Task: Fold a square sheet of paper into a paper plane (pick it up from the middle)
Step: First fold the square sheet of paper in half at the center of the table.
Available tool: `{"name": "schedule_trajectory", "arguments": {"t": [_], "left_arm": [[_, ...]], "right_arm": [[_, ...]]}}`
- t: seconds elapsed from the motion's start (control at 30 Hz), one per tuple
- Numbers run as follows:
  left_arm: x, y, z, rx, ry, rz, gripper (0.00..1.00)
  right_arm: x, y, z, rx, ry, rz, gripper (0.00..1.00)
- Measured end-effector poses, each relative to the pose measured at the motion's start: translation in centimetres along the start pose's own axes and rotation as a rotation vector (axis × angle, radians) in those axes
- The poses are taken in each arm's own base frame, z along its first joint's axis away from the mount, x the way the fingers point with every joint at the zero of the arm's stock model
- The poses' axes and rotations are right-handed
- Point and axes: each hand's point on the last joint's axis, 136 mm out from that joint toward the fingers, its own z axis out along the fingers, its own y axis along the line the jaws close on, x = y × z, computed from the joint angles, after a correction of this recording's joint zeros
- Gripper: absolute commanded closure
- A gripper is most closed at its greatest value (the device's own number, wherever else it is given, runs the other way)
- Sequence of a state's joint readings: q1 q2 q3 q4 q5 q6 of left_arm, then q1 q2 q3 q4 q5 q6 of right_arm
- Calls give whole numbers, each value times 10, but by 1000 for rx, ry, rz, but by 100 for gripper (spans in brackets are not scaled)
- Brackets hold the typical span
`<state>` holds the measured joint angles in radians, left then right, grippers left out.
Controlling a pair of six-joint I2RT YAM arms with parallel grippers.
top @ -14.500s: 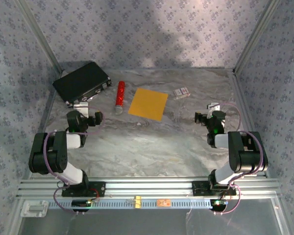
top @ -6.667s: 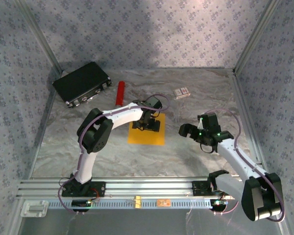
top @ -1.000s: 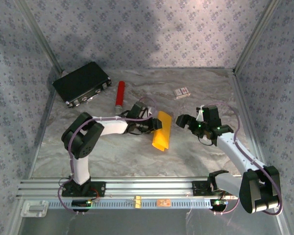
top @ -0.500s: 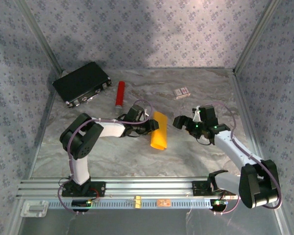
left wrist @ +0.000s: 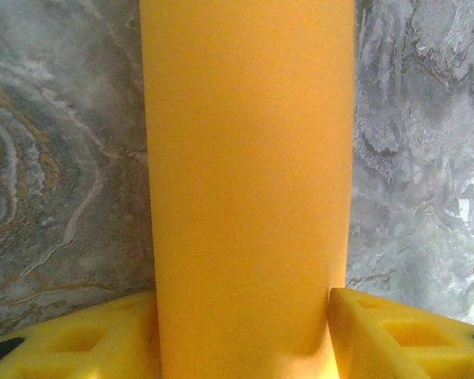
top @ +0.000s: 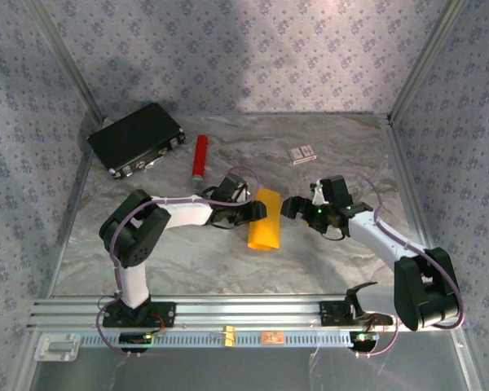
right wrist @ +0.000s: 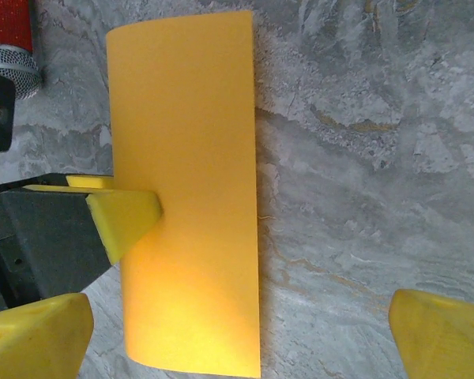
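Centrally on the table (top: 187, 261), left fingers (left wrist: 395, 339) clamp the curled square sheet of paper (top: 266, 230), its underside hidden; right fingers (right wrist: 35, 335), tips cropped, gape just beside.

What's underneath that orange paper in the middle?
Grey marbled table shows on all sides of the orange paper. The paper is opaque, so anything directly beneath it, or inside its curve, is covered.
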<state>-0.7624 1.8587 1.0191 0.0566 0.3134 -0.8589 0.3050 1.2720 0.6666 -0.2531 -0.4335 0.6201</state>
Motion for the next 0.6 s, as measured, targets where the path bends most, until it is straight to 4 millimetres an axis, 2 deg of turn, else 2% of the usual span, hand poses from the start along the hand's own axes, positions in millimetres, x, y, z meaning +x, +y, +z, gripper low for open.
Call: {"name": "schedule_trajectory", "arguments": {"t": [0.27,0.6], "left_arm": [[-5,-2,-8,-49,-12,44,40],[-3,12,-11,-132,1,75,45]], "right_arm": [[0,5,3,-2,9,-20,2],[3,5,10,12,33,-23,2]]}}
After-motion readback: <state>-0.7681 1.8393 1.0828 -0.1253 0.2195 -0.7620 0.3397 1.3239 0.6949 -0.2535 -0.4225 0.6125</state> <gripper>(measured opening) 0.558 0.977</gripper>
